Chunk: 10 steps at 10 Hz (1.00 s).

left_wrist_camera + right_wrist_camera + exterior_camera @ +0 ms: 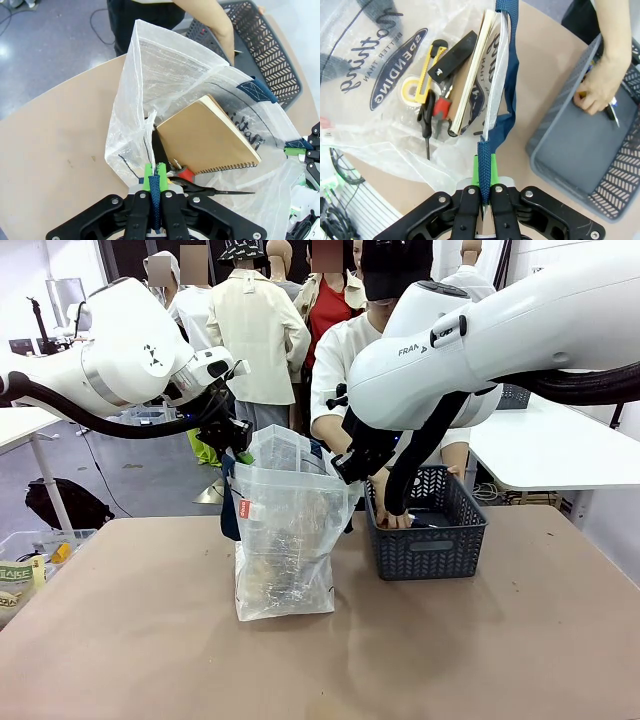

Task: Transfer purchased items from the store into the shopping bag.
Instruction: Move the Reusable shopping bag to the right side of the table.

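The translucent shopping bag [285, 540] stands upright at mid-table, held open by both arms. My left gripper [232, 437] is shut on its left navy strap [154, 187]; my right gripper [350, 465] is shut on the right strap [495, 125]. Inside the bag lie a brown spiral notebook [210, 137], black scissors [212, 191], red-handled pliers [439, 107], a yellow utility knife [427, 75], a yellow tape roll [411, 91] and a black flat item [452, 52]. The dark latticed basket [428, 550] sits right of the bag. A person's hand [600, 85] reaches into it, gripping small items.
The brown table [120, 640] has free room in front of and to the left of the bag. A clear bin [25, 565] with packets sits off the table's left edge. The person stands at the far side behind the basket.
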### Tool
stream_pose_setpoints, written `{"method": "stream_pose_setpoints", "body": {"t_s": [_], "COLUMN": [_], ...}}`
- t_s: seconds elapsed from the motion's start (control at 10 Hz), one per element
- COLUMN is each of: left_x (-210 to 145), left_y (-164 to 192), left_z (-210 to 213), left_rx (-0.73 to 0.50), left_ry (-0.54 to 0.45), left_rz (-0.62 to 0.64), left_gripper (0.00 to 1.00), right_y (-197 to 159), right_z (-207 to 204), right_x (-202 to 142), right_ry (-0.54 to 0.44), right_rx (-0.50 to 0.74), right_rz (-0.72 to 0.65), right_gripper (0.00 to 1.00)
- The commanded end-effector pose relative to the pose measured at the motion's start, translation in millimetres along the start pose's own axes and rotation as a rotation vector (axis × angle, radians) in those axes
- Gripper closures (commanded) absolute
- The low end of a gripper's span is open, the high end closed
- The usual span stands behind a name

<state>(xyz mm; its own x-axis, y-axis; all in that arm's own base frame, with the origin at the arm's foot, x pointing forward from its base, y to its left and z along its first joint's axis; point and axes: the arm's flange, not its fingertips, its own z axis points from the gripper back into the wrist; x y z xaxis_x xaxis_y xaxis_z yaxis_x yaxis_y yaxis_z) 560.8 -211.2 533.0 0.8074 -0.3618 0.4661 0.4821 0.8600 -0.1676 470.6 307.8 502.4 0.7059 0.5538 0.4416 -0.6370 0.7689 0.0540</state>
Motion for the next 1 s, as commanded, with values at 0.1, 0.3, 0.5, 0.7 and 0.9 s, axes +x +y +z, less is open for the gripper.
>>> {"method": "stream_pose_setpoints", "body": {"t_s": [0.1, 0.3, 0.5, 0.7, 0.9], "left_x": [0.4, 0.4, 0.4, 0.4, 0.4], "left_y": [1.3, 1.3, 1.3, 1.3, 1.3], "left_z": [1.8, 1.8, 1.8, 1.8, 1.8], "left_rx": [0.002, 0.002, 0.002, 0.002, 0.002], "left_ry": [-0.003, -0.003, -0.003, -0.003, -0.003], "left_rz": [-0.003, -0.003, -0.003, -0.003, -0.003], "left_gripper": [1.0, 1.0, 1.0, 1.0, 1.0], "right_y": [-0.2, -0.2, -0.2, -0.2, -0.2], "right_z": [0.5, 0.5, 0.5, 0.5, 0.5], "right_x": [-0.1, -0.1, -0.1, -0.1, -0.1], "right_ry": [-0.001, -0.001, -0.001, -0.001, -0.001], "right_rx": [0.002, 0.002, 0.002, 0.002, 0.002], "right_rz": [-0.003, -0.003, -0.003, -0.003, -0.003], "right_gripper": [1.0, 1.0, 1.0, 1.0, 1.0]}}
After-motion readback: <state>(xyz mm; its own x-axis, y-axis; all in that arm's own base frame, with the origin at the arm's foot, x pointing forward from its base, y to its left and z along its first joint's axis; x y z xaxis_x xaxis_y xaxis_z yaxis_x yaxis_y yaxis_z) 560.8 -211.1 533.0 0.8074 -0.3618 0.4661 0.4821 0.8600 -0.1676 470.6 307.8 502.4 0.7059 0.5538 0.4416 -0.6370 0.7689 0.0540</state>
